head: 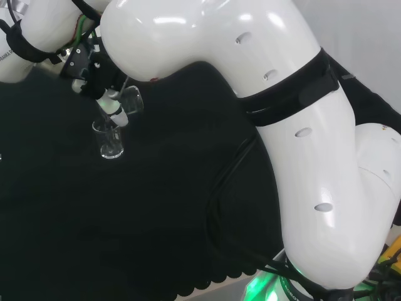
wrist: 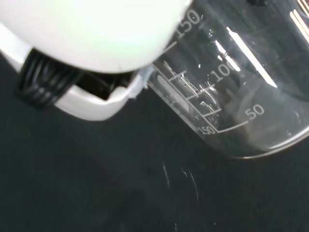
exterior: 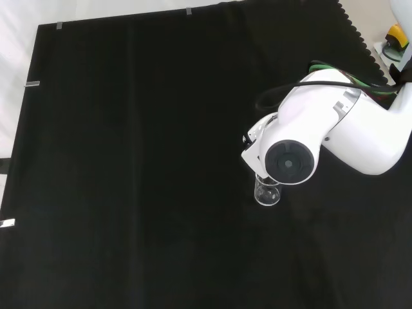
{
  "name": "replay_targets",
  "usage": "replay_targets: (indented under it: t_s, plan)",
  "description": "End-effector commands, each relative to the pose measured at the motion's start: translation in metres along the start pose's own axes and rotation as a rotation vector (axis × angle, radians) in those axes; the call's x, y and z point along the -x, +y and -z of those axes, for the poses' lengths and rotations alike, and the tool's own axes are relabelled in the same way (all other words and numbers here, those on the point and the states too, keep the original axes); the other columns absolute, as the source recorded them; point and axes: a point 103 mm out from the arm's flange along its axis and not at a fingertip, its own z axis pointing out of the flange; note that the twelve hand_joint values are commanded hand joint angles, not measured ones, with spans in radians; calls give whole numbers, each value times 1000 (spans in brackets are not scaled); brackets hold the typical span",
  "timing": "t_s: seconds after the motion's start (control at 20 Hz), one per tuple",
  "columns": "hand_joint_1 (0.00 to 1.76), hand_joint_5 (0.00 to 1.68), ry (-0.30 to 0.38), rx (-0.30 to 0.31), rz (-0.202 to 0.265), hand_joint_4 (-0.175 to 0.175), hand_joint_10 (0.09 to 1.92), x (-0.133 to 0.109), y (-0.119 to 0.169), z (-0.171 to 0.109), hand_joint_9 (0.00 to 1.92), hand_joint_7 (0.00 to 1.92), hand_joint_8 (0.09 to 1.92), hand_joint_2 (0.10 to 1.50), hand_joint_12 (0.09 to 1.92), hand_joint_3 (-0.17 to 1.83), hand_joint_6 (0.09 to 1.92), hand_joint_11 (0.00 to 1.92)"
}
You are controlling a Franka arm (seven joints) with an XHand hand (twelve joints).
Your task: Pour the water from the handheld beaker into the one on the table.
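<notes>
At upper left of the head view, the robot hand (head: pixel 103 88) is clamped round the side wall of the held beaker (head: pixel 131 100), thin, slick, breakable glass tilted above the table beaker (head: pixel 111 140).

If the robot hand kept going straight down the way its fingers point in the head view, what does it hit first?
Most likely the beaker on the cloth. In the head view the robot hand, curled round the tilted handheld beaker, sits just above its rim. Depth is unclear, so it could also pass beside it onto the black cloth.
</notes>
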Motion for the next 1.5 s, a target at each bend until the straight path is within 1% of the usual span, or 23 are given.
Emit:
replay_targets:
  t_s: [0.05, 0.2, 0.45, 0.55, 0.75, 0.95, 1.35, 1.5]
  plan:
    - [1440, 1407, -13, -6, -3, -175, 87, 0, -1, 1, 1598, 1435, 496, 546, 689, 714, 405, 1363]
    - [1440, 1407, -10, -6, -4, -175, 87, 0, -2, 0, 1598, 1436, 496, 546, 689, 715, 405, 1363]
    - [1440, 1407, -27, -16, -4, -175, 87, -3, -1, 9, 1598, 1436, 496, 546, 689, 715, 405, 1363]
    - [1440, 1407, -11, -9, -6, -175, 87, 1, -3, 4, 1598, 1436, 497, 546, 689, 715, 405, 1363]
    - [1440, 1407, -11, -6, -6, -175, 87, 2, -3, 2, 1599, 1435, 497, 546, 688, 715, 405, 1363]
    - [1440, 1407, -17, -22, -16, -175, 87, 2, -3, 3, 1598, 1435, 497, 546, 688, 715, 405, 1364]
    - [1440, 1407, -14, -4, -10, -175, 87, -2, -4, 9, 1598, 1435, 497, 546, 688, 715, 405, 1363]
    - [1440, 1407, -18, 1, -9, -175, 87, 1, -6, 8, 1598, 1436, 497, 546, 687, 714, 405, 1362]
